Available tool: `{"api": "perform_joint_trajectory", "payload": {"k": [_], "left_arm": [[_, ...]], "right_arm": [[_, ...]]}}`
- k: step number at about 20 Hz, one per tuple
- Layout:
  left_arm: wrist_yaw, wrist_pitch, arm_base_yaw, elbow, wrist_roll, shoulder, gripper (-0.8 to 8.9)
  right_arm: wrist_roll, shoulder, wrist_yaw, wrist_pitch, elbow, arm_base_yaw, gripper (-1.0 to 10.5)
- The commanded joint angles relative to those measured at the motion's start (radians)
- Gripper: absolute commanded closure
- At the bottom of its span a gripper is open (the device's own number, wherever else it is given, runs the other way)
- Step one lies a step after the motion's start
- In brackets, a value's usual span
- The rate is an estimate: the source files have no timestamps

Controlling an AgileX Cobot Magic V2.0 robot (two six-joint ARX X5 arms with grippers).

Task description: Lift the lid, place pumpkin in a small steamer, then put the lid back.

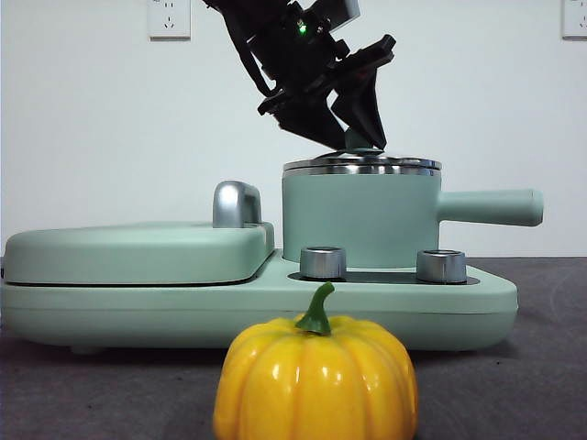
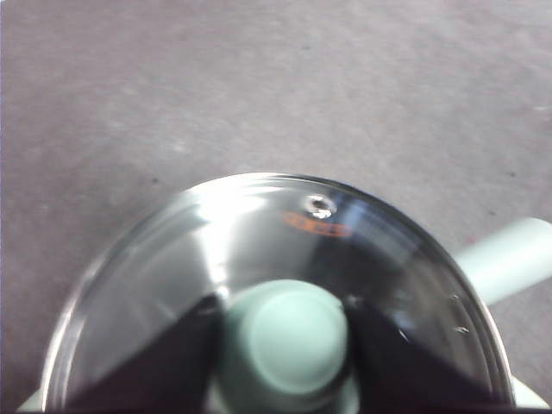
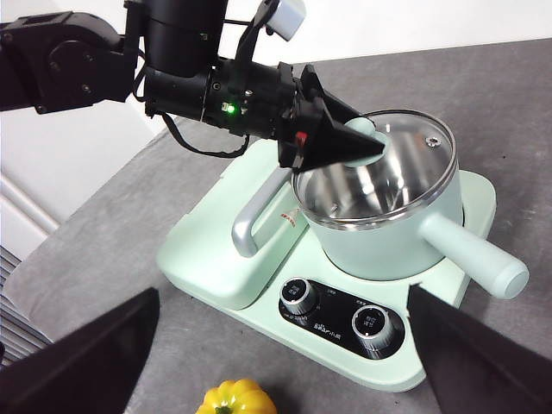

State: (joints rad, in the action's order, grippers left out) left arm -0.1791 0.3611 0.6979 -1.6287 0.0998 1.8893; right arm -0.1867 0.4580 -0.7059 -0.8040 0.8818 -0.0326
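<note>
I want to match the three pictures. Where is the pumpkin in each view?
Front view: the pumpkin is at bottom centre, before the cooker.
Left wrist view: not in it.
Right wrist view: its top shows at the bottom edge.
Shared landmark: the steamer's handle.

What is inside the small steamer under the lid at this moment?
Through the clear lid the small steamer shows only bare shiny steel walls. The left gripper at the knob hides part of its floor. The pumpkin sits outside on the table.
</note>
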Motion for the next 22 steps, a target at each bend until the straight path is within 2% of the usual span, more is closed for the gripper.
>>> {"api": "perform_joint_trajectory", "payload": {"k": [1, 7, 9, 15, 20, 22], "left_arm": [[0.004, 0.004, 0.007, -0.024, -0.006, 0.028, 7.64], [0.004, 0.024, 0.003, -0.046, -0.007, 0.024, 7.66], [0.004, 0.048, 0.003, -0.079, -0.007, 0.014, 7.98], [0.004, 0.221, 0.002, -0.249, -0.006, 0.012, 7.98], [0.004, 0.299, -0.048, -0.325, -0.004, -0.001, 7.98], [0.004, 0.327, -0.079, -0.325, 0.015, -0.021, 7.98]], "right_arm": [[0.011, 0.003, 0.000, 0.006, 0.016, -0.003, 4.9], [0.011, 0.003, 0.000, 0.006, 0.016, -0.003, 4.9], [0.004, 0.004, -0.005, 0.006, 0.016, -0.003, 4.9], [-0.040, 0.045, -0.004, 0.005, 0.028, -0.013, 4.9], [-0.077, 0.162, 0.010, -0.011, 0.102, -0.106, 4.9], [-0.082, 0.219, 0.061, -0.035, 0.132, -0.177, 4.9]]}}
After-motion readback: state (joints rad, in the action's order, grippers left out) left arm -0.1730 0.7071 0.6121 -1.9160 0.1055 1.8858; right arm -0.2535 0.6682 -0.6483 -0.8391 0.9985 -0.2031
